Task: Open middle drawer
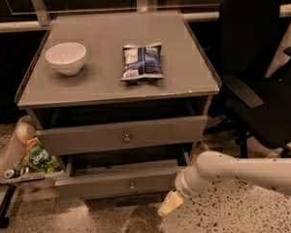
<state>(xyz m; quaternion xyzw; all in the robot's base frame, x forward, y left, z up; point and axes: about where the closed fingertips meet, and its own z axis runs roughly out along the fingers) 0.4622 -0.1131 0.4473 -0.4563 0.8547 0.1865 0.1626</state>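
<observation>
The grey cabinet (116, 93) has stacked drawer fronts. The middle drawer (102, 184) is the lower grey front in view, with a small round metal knob (132, 186). It stands pulled out from the cabinet, with a dark gap above it. My gripper (169, 205) is at the end of the white arm (242, 171), low at the right end of that drawer front, just below its corner. The top drawer (87, 137) with its knob (127, 138) sits above. The lowest drawer front is hidden.
A white bowl (66, 57) and a blue chip bag (142, 63) lie on the cabinet top. A side tray (19, 176) with a green packet (39, 160) hangs at the left. A black office chair (262, 91) stands close at the right. Speckled floor lies in front.
</observation>
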